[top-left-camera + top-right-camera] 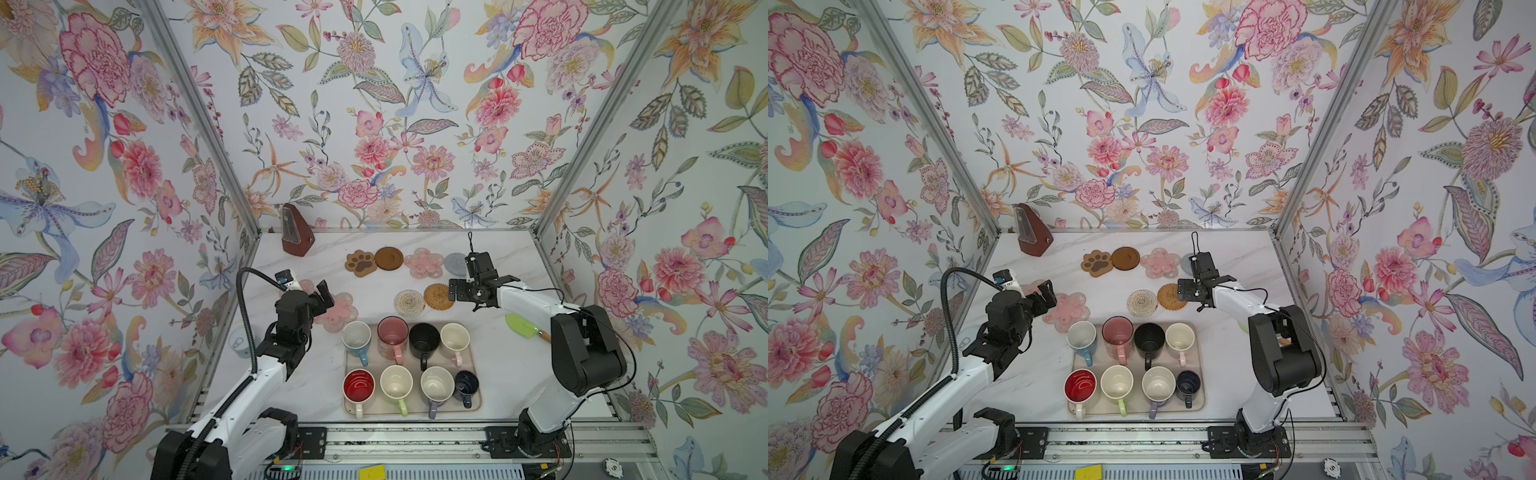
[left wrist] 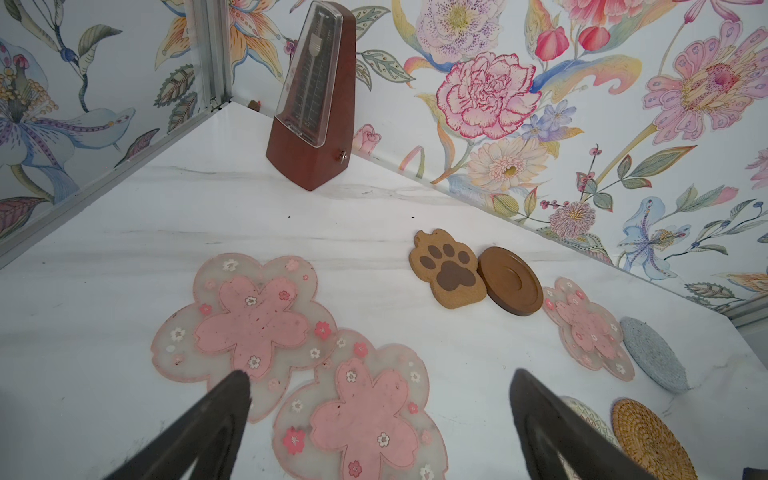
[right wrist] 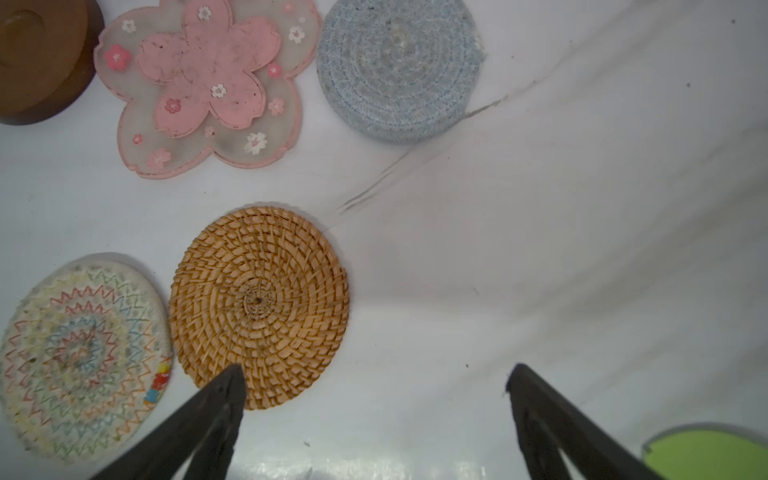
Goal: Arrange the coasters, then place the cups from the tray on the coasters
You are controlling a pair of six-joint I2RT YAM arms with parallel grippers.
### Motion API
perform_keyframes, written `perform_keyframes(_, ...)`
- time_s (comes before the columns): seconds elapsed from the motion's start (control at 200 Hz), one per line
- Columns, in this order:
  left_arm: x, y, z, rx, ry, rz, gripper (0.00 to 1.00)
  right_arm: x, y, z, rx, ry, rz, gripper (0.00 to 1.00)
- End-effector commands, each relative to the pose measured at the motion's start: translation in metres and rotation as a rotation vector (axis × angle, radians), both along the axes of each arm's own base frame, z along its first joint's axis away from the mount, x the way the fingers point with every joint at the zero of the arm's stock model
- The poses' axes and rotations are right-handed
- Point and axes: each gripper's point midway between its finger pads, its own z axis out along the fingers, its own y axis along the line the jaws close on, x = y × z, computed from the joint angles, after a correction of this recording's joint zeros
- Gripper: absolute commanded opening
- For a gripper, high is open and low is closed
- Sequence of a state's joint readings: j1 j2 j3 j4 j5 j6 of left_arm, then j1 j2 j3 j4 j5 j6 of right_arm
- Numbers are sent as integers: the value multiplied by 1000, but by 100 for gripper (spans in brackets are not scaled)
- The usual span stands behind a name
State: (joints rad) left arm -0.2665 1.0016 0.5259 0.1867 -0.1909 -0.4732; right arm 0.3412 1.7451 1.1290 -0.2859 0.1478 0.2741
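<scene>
Coaster-arranging step. Left gripper (image 2: 378, 382), jaws wide and empty, hovers over two overlapping pink translucent flower-shaped coasters (image 2: 257, 316). Right gripper (image 3: 374, 374), wide and empty, near tan woven round coaster (image 3: 257, 303). Eight handled mugs (image 1: 424, 338) on beige rectangular tray (image 1: 469, 357). Next move, likely: separate overlapped pair.

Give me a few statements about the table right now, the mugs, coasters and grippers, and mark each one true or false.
1. All eight mugs stand on the tray. True.
2. The right gripper holds the tan woven coaster. False: the right gripper is open and empty, and the tan woven coaster lies flat on the table.
3. Two pink flower coasters by the left gripper overlap. True.
4. The metronome lies on its side. False: the metronome stands upright.
</scene>
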Motion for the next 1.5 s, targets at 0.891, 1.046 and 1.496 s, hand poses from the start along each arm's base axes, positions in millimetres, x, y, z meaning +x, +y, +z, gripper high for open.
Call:
perform_keyframes(0.891,-9,7,13,-22,-52,21,99,22,29,-47,-307,137,170,99)
perform_keyframes(1.046,-10,7,13,-27,-51,21,99,20,13,-56,-336,158,125,99)
perform_keyframes(1.496,-9,6,16,-27,-54,17,99,22,-51,-63,-304,203,-44,99)
